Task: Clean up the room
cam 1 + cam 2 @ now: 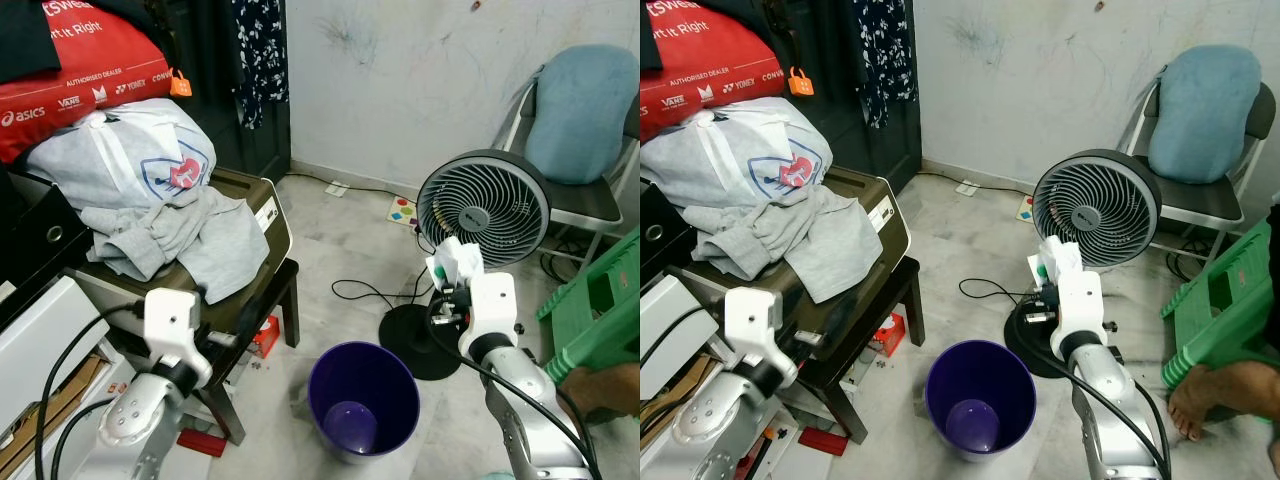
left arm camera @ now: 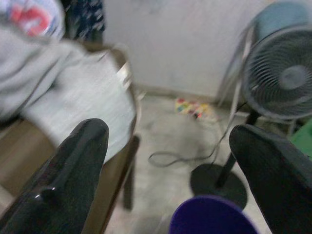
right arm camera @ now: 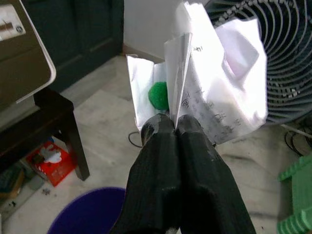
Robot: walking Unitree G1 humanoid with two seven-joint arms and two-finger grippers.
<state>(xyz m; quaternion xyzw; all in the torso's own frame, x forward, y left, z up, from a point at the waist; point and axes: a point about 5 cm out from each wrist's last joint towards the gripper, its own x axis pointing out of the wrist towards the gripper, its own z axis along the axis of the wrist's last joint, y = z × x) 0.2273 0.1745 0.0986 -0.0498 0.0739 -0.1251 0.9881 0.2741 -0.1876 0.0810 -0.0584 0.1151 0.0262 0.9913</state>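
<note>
The right gripper (image 3: 171,122) is pinching a crumpled white paper scrap (image 3: 214,83) with its jaws fully closed on the lower edge; in the left eye view it is hanging at centre right, raised in front of the floor fan (image 1: 483,205). The purple bin (image 1: 362,398) is sitting on the floor at lower centre, below the scrap and toward the frame's left, so the paper is not yet over the opening.

The step in hand looks like binning this scrap. To do it well, the arm should be carrying the paper leftward and down until it is hanging squarely over the rim, then lowering it before letting go — a light, loose sheet may drift if released from high up. It should also be keeping clear of the fan grille and the black cable (image 1: 360,292) trailing across the floor.

The left gripper (image 2: 170,161) is standing with its jaws wide apart and holding nothing, at lower left of the eye views beside the dark counter (image 1: 283,290) carrying a printer (image 1: 262,205) draped in grey clothes (image 1: 185,235).

The right wrist view is showing what the head views cannot — faint print on the paper and something green (image 3: 158,95) tucked in its folds. The eye views are giving the layout instead: a green stool (image 1: 600,300) at the right edge and a folding chair (image 1: 590,215) with a blue cushion at upper right.
</note>
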